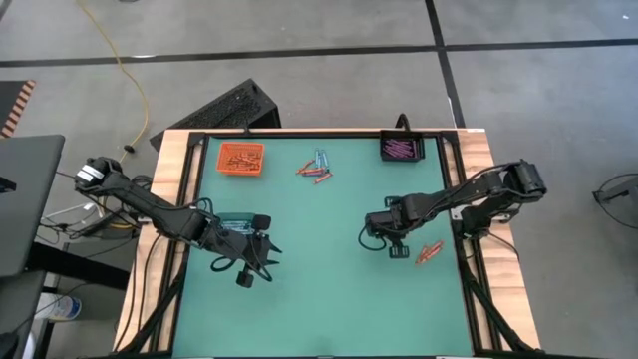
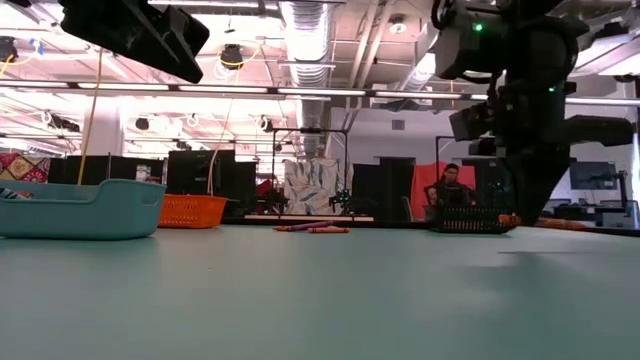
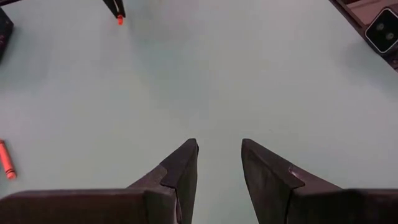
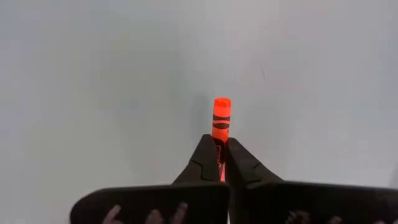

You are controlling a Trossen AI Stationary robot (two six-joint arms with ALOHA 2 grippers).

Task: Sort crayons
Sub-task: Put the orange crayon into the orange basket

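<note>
My right gripper [image 4: 219, 149] points down at the mat's right middle [image 1: 391, 245] and is shut on one orange-red crayon [image 4: 221, 115]. That crayon also shows as a small orange tip [image 3: 119, 20] in the left wrist view. More orange-red crayons [image 1: 430, 254] lie flat on the mat just right of it. A mixed blue and red bunch of crayons [image 1: 317, 168] lies near the far edge. My left gripper [image 3: 219, 158] hovers open over bare mat at the left middle [image 1: 265, 257], touching nothing. My right gripper pinches the orange-red crayon between its two fingertips [image 4: 205, 155], with the crayon's banded end [image 4: 221, 107] sticking out past them. The fingers come from above and lie across the crayon. The crayon is held level between them, clear of the mat.
An orange tray [image 1: 241, 158] with orange crayons stands at the far left, and a black tray [image 1: 402, 150] with purple ones at the far right. A teal tray [image 1: 237, 221] sits by my left gripper. No loose crayon lies near it.
</note>
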